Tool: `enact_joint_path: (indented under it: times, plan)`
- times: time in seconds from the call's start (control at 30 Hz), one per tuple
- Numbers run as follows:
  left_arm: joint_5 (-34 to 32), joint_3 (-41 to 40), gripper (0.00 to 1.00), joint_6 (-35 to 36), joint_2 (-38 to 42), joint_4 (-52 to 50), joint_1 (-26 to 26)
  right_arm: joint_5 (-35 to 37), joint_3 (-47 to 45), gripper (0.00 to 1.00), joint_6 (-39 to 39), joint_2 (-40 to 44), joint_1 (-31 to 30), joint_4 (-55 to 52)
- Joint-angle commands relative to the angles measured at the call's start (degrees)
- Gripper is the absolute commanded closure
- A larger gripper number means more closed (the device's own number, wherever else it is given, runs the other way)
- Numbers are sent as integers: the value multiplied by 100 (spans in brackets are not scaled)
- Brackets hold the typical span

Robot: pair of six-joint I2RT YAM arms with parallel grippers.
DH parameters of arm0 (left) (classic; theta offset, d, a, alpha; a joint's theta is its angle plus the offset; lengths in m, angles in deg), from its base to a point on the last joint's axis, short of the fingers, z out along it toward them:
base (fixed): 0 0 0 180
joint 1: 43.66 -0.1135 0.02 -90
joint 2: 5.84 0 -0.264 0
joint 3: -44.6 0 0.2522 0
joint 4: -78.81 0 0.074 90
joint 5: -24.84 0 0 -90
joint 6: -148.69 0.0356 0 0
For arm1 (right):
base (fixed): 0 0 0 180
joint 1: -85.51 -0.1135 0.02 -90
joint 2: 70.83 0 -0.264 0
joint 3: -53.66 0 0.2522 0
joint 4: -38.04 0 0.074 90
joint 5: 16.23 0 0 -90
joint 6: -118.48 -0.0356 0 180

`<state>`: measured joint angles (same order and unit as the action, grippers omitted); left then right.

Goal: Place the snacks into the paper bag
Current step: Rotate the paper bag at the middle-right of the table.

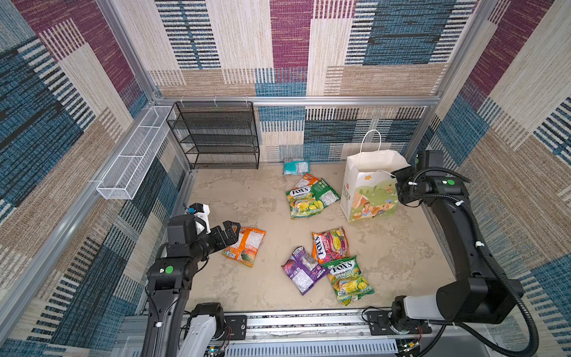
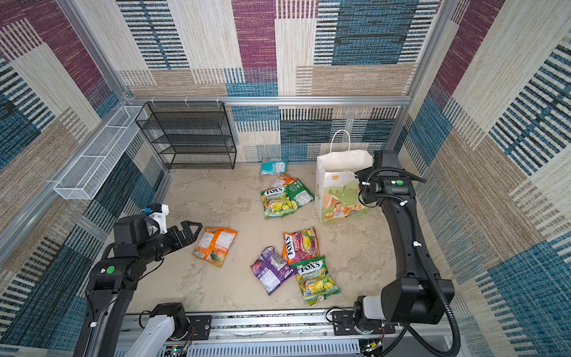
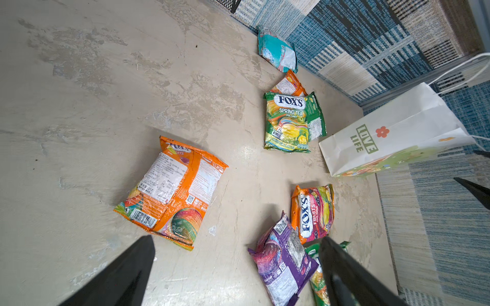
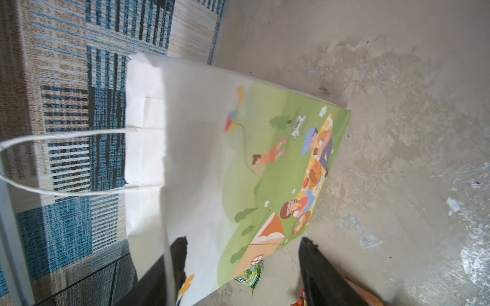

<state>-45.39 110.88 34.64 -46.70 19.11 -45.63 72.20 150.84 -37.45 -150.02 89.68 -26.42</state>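
A tall white paper bag (image 1: pixel 364 176) with white cord handles, green "LIVE LIFE" lettering, a red flower and a green cartoon picnic scene stands upright at the right rear of the mottled beige worktop (image 1: pixel 247 293). Its mouth is open and it sits close to the back wall. The right tool (image 4: pixel 242 241) is at the right end of the bag's front rim. Its black jaws stand apart, one at the rim's edge and the other out in front of the picnic face, and they clamp nothing.

Eight flat glossy snack packets lie on the worktop outside the bag. A teal packet (image 1: pixel 296 167) rests against the back wall. Just left of the bag, a green-yellow "FOX'S SPRING TEA" packet (image 1: pixel 302 202) partly covers a green packet (image 1: pixel 327 193) turned back-up and a small orange packet (image 1: pixel 309 180). Nearer the front, a pink-and-orange "FOX'S FRUITS" packet (image 1: pixel 330 244), a purple packet (image 1: pixel 301 273) and a second green-yellow spring tea packet (image 1: pixel 350 279) form a cluster, touching or overlapping at their edges. A large orange packet (image 1: pixel 247 247) lies alone, back-up, at left centre.

The left tool (image 2: pixel 190 231) has its jaws spread wide and holds nothing. In both top views it sits over the left edge of the large orange packet, but it does not touch it.

A black mesh shelf rack (image 1: pixel 216 136) stands at the back left, and a white wire basket (image 1: pixel 133 163) hangs on the left frame.
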Motion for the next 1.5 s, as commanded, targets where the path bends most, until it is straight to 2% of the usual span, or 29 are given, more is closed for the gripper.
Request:
enact_joint_path:
  times: [0.0, 0.13, 0.27, 0.37, 0.43, 0.6, 0.7, 0.83, 0.93, 1.03, 1.2, 1.3, 1.47]
  plan:
    - [-88, -56, 0, 69, 8, 181, 0, -36, -138, 39, -98, 12, 30, 391]
    - [-108, -98, 1, 19, -14, 201, 0, -98, -106, 43, 37, 77, 50, 563]
    - [-227, -114, 1, 15, -18, 201, -4, 61, -200, 48, 9, 530, 56, 671]
    - [-272, -144, 2, -13, -26, 226, 2, 174, -215, 59, 175, 729, 82, 817]
    - [-272, -170, 2, -38, -23, 251, -4, 162, -115, 62, 270, 683, 142, 719]
    - [-278, -192, 3, -55, 21, 243, -4, 55, -29, 82, 663, 643, 192, 714]
    - [-253, -148, 3, -99, -13, 170, -1, -218, -54, 85, 1149, 649, 202, 980]
    - [-166, -59, 3, -165, -138, 63, -3, -987, -117, 94, 2141, 521, 225, 1709]
    - [-260, 16, 4, -187, -272, -26, -3, -1406, 197, 100, 2418, 244, 223, 1769]
    - [-272, 66, 4, -220, -349, -52, -4, -2078, 551, 100, 2592, 30, 221, 1868]
    - [-360, 42, 4, -366, -373, 3, -4, -2663, 790, 99, 2837, -208, 228, 1870]
    - [-310, 26, 5, -472, -387, 89, 0, -2798, 663, 95, 3036, -362, 242, 1869]
    - [-368, 5, 6, -494, -443, 177, -4, -3313, 146, 95, 3148, -664, 578, 1976]
